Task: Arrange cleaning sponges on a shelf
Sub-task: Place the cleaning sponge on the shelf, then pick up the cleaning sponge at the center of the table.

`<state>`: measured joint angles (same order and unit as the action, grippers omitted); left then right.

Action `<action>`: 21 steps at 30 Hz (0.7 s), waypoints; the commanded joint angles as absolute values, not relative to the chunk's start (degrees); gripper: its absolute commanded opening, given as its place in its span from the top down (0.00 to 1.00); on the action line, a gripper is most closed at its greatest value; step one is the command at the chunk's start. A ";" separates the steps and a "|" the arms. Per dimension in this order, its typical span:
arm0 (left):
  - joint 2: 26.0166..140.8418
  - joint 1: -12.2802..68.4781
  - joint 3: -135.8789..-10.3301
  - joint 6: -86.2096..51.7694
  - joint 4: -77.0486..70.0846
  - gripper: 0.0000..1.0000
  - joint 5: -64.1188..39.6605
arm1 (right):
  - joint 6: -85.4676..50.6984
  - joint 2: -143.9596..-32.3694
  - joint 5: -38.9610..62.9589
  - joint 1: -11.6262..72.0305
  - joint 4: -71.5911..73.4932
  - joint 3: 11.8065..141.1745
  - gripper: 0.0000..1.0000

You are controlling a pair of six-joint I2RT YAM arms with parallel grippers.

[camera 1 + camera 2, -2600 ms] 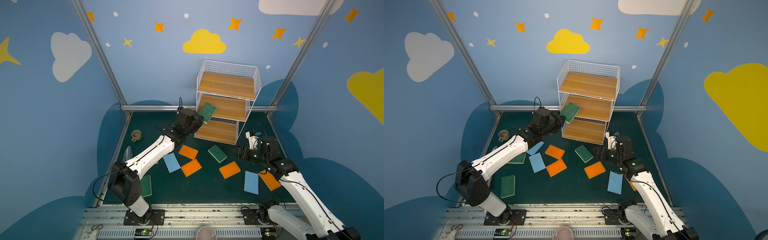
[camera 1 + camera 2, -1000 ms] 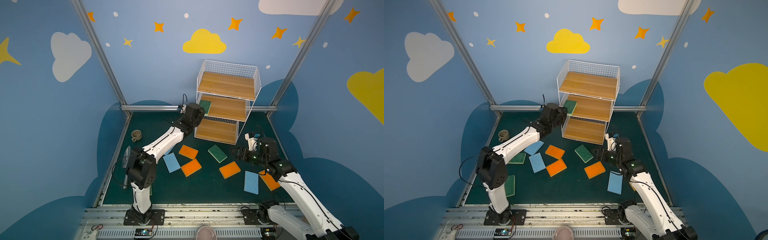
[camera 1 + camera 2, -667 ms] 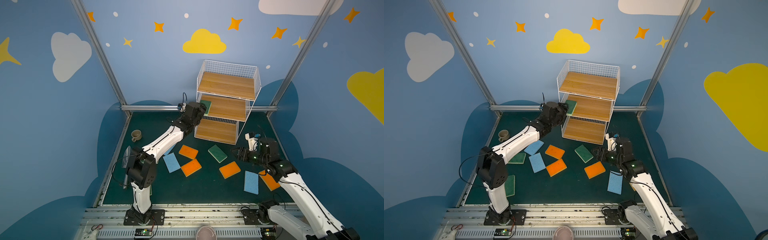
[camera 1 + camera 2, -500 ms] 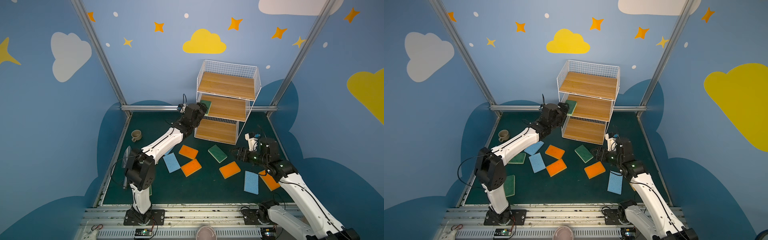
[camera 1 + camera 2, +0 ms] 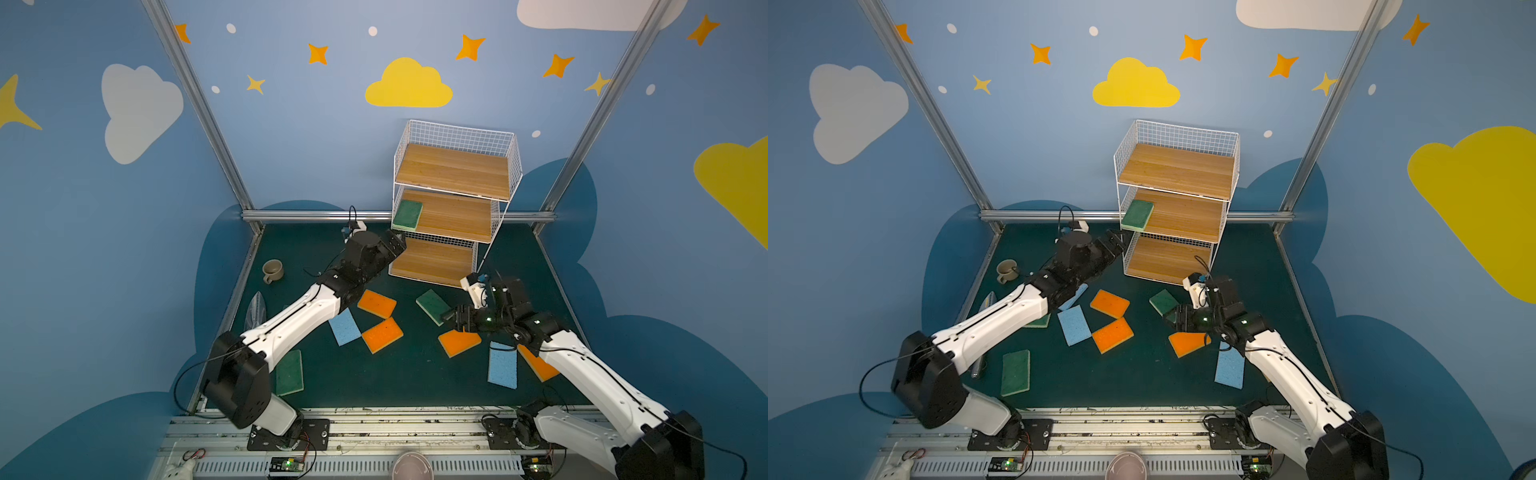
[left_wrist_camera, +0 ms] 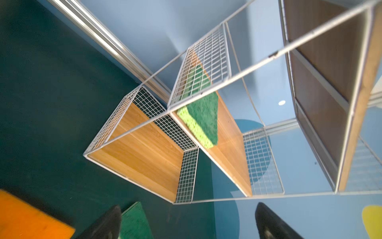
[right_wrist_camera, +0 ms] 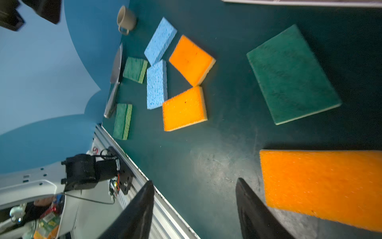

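Top views / shelf (image 5: 453,170): upright at back of mat (image 5: 374,386), 3 boards; top + bottom boards bare.
Top views / shelved sponge (image 5: 407,215): green, flat on mid board (image 5: 457,216), at the end nearest our left arm. Only 1 up there.
Top views / left gripper (image 5: 399,243): just beside shelf's left side, jaws apart, empty.
Top views / right gripper (image 5: 449,318): low over mat, betw green sponge (image 5: 432,305) and orange sponge (image 5: 459,343).
Top views / loose sponges (image 5: 382,335): we count 10 on mat (4 orange, 3 blue, 3 green); 2 part-hidden under left arm.
Top views / mug (image 5: 273,271) + trowel (image 5: 256,309): at left mat edge, not ours.
L wrist / left gripper: fingers (image 6: 107,223) wide apart, nothing betw them. Shelved sponge has dark scrub face up, pale foam edge showing.
R wrist / right gripper: fingers (image 7: 254,215) apart, bare mat betw them. Orange sponge just beside 1 finger; contact, can't tell.
Handling: we expect light, soft foam that squashes easily. Scrub face looks rough, so prob not slippery. Not fragile.
Grip pt: we'd pinch across the short width, mid-length, tips right down at mat level since it lies flat. Gentle squeeze, else it bows.
Progress: we judge 1 of 11 done; the green sponge looks like the right arm's next pick.
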<state>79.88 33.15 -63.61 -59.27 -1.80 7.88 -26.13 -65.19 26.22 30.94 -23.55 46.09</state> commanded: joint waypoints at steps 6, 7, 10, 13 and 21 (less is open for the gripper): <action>62.66 29.40 -44.86 -49.57 10.08 0.01 0.78 | -24.62 -83.15 26.49 38.15 -19.56 54.72 0.31; 61.28 29.49 -42.71 -49.18 10.68 0.01 0.45 | -24.76 -85.26 26.22 38.45 -20.13 56.07 0.31; 58.43 29.40 -37.02 -48.65 13.55 0.00 -0.19 | -25.44 -93.19 26.72 38.99 -24.59 61.95 0.32; 55.81 29.18 -31.55 -49.92 14.06 0.00 -1.33 | -24.32 -99.49 26.91 40.35 -27.18 66.79 0.35; 51.63 28.94 -24.92 -52.11 13.92 0.01 -3.71 | -24.18 -107.92 26.28 41.13 -26.23 70.35 0.41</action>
<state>52.38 29.26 -25.21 -51.66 13.87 -1.72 -24.99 -106.24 26.41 40.91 -24.56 68.69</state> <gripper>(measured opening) 0.994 0.590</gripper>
